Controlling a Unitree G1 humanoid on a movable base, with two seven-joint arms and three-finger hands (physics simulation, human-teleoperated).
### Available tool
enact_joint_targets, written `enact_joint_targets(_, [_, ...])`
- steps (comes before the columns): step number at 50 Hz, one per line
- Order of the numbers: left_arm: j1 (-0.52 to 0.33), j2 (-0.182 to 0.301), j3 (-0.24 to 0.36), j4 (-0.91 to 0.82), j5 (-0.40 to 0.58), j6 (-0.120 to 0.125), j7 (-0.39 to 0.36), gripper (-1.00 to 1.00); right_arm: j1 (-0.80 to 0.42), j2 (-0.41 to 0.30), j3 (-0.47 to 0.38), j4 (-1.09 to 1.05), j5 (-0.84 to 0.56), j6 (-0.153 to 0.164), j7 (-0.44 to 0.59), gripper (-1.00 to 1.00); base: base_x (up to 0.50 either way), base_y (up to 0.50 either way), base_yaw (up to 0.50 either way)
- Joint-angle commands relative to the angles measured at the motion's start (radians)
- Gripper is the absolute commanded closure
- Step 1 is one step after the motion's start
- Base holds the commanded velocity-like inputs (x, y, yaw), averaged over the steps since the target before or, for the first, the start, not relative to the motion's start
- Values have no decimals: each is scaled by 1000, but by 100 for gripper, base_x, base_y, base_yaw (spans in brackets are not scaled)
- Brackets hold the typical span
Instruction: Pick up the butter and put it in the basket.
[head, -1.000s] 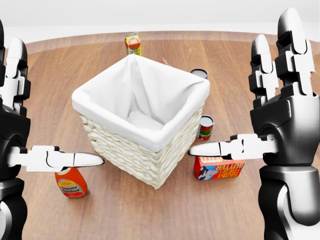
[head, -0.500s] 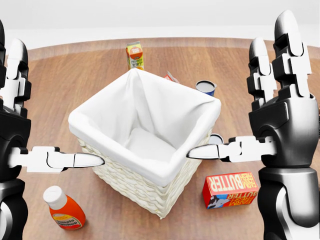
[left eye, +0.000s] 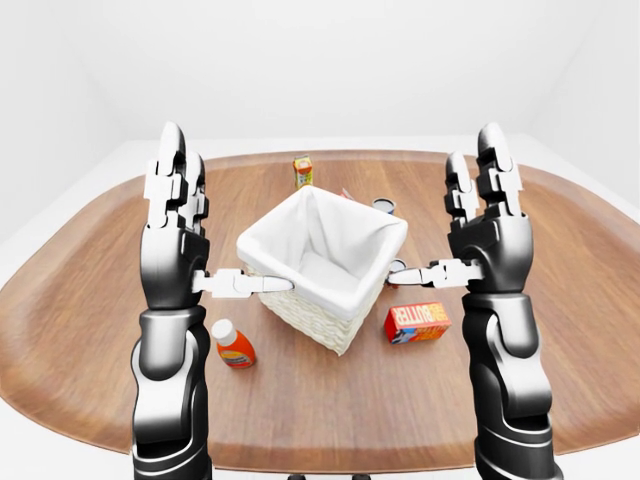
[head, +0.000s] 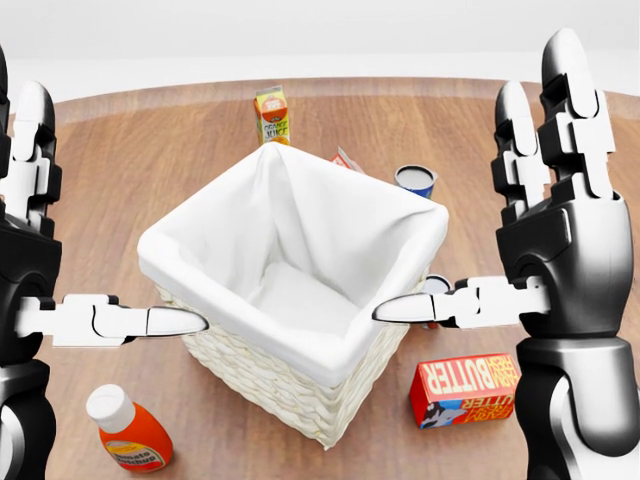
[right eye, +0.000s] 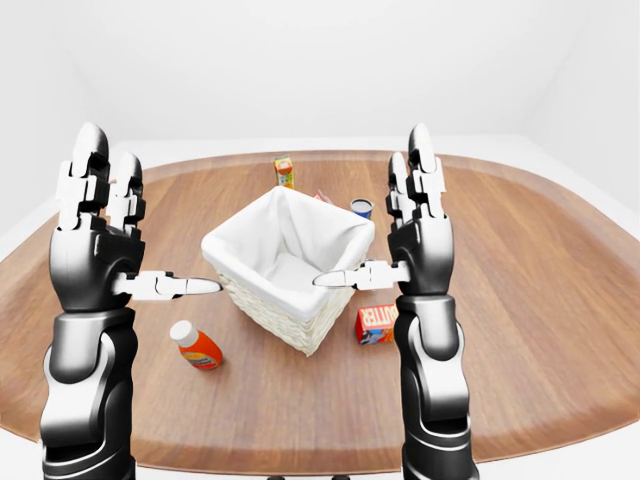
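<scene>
The butter (head: 465, 390) is a red box lying flat on the wooden table, just right of the basket at the head view's lower right. The wicker basket (head: 262, 388) has a white cloth liner and stands in the middle with nothing visible inside. My left hand (left eye: 185, 235) is raised at the left with fingers pointing up and thumb pointing at the basket; it is open and holds nothing. My right hand (left eye: 482, 235) mirrors it at the right, open, its thumb above the butter and apart from it.
A ketchup bottle (head: 130, 432) lies at the lower left of the basket. An orange juice carton (head: 271, 114) and a blue can (head: 414, 180) stand above it, and another can (head: 436, 285) peeks out behind my right thumb. The oval table's edge (left eye: 330, 455) runs along the bottom.
The whole picture has shifted: basket, butter and bottle slid lower and look larger, so the camera moved. Both hands keep the same raised, open pose.
</scene>
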Motion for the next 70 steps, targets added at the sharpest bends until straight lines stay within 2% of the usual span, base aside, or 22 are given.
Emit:
enact_joint_targets(1, [1, 0, 2, 10, -4, 0, 2, -100, 8, -7, 5, 20, -15, 0, 22, -100, 40, 0, 0])
enact_joint_targets(3, [3, -1, 0, 11, -4, 0, 2, -100, 14, -9, 10, 29, -30, 0, 34, -100, 41, 0, 0])
enact_joint_targets(8, [6, 0, 5, -2, -7, 0, 1, -100, 22, -55, -9, 98, -116, 0, 147, -100, 8, 0, 0])
enact_joint_targets(10, [7, 1, 9, -5, -9, 0, 2, -100, 10, -99, -28, 196, -211, 0, 199, -100, 0, 0, 0])
enact_joint_targets(11, [8, 1, 10, -3, -11, 0, 3, -100, 10, -114, -33, 229, -251, -16, 232, -100, 0, 0, 0])
enact_joint_targets(12, [10, 0, 10, -1, -11, 0, 4, -100, 3, -133, -46, 268, -291, -60, 261, -100, 0, 0, 0])
enact_joint_targets(13, [11, 0, 11, 0, -13, 0, 4, -100, -10, -165, -62, 323, -331, -156, 302, -100, 0, 0, 0])
enact_joint_targets(14, [12, 0, 11, 1, -14, 0, 5, -100, -17, -179, -81, 341, -338, -175, 344, -100, 0, 0, 0])
enact_joint_targets(15, [12, 0, 13, -3, -16, 0, 6, -100, -24, -200, -109, 332, -326, -164, 402, -100, 0, 0, 0])
enact_joint_targets(16, [12, 1, 13, -3, -16, 0, 6, -100, -26, -195, -116, 332, -330, -164, 412, -100, 0, 0, 0])
enact_joint_targets(17, [11, 2, 14, -5, -17, 0, 7, -100, -26, -225, -134, 346, -343, -175, 457, -100, 0, 0, 0])
enact_joint_targets(19, [12, 2, 16, -6, -19, 0, 7, -100, -23, -250, -162, 355, -360, -175, 517, -100, 0, 0, 0])
enact_joint_targets(27, [20, 4, 23, -10, -24, 0, 11, -100, -14, -272, -187, 392, -420, -175, 656, -100, 0, 0, 0])
enact_joint_targets(44, [23, 2, 20, 3, -29, 0, 17, -100, -29, -272, -139, 600, -566, -175, 652, -100, 0, 0, 0])
enact_joint_targets(55, [25, 1, 21, 10, -31, 0, 17, -100, -110, -292, -79, 914, -705, -175, 493, -100, 0, 0, 0])
enact_joint_targets(70, [19, 6, 26, 15, -34, 0, 13, -100, -288, -316, 25, 1342, -932, -175, 241, -100, 0, 0, 0])
